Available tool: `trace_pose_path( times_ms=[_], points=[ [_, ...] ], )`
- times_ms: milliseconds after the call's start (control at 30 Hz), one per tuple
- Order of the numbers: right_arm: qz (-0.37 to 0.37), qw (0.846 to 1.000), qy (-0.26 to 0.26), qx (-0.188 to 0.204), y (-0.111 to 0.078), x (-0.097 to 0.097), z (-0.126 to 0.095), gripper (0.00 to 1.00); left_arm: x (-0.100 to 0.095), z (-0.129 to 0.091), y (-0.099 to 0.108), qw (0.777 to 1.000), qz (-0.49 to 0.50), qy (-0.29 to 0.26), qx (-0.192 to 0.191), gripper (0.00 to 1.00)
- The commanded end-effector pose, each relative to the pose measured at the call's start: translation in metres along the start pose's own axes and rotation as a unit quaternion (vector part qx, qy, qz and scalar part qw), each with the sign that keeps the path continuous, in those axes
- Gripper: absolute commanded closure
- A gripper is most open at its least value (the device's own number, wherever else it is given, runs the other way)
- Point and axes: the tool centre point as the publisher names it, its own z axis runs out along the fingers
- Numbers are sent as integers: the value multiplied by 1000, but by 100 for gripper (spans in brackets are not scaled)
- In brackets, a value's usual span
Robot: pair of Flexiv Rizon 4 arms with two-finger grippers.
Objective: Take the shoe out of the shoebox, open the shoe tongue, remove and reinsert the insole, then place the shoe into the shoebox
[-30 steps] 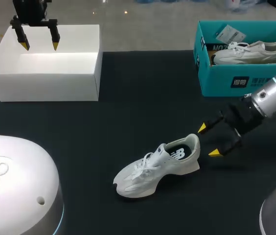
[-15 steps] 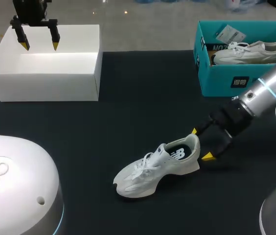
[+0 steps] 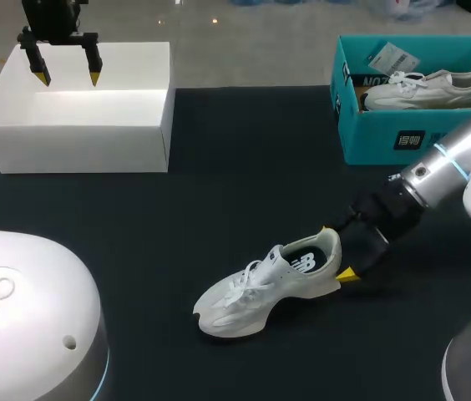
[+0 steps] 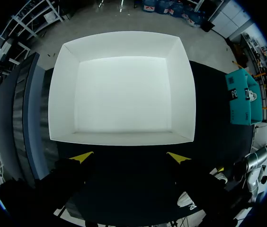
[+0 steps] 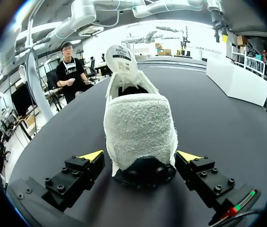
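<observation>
Right wrist view: right gripper spread open astride the heel of the white shoe, fingers not yet touching; shoe on table, 7 o'clock from the shoebox; advise centring, then closing gently, low on the heel sides.

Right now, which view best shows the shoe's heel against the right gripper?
Right wrist view: the shoe sits heel-first between the open fingers of the right gripper. Head view shows the whole shoe, but small; left wrist view shows only a sliver.
</observation>
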Motion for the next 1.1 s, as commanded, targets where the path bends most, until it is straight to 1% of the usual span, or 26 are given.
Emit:
trace_pose_path(
  times_ms=[33, 267, 500, 700, 733, 767, 833, 933, 1067, 1100],
  points=[
    [4, 1000, -1, 0, 2, -3, 12, 0, 0, 0, 0, 1000, 0, 0, 0, 0],
    [2, 1000, 4, -5, 10, -2, 22, 0, 0, 0, 0, 1000, 0, 0, 0, 0],
    [11, 1000, 5, -14, 9, 7, 33, 0, 0, 0, 0, 1000, 0, 0, 0, 0],
    [33, 999, -18, -23, 5, 7, 39, 0, 0, 0, 0, 1000, 0, 0, 0, 0],
    [34, 999, -25, -24, 5, 7, 39, 10, 0, 0, 0, 1000, 0, 0, 0, 0],
    [35, 999, -28, -20, 5, 7, 39, 100, 0, 0, 0, 1000, 0, 0, 0, 0],
    [35, 999, -26, -19, 4, 7, 40, 100, 0, 0, 0, 1000, 0, 0, 0, 0],
    [37, 998, -38, -14, 5, 11, 36, 100, 0, 0, 0, 1000, 0, 0, 0, 0],
    [54, 996, -64, -8, 5, 17, 23, 100, 0, 0, 0, 1000, 0, 0, 0, 0],
    [58, 996, -71, -14, 6, 19, 19, 100, 0, 0, 0, 1000, 0, 0, 0, 0]
  ],
)
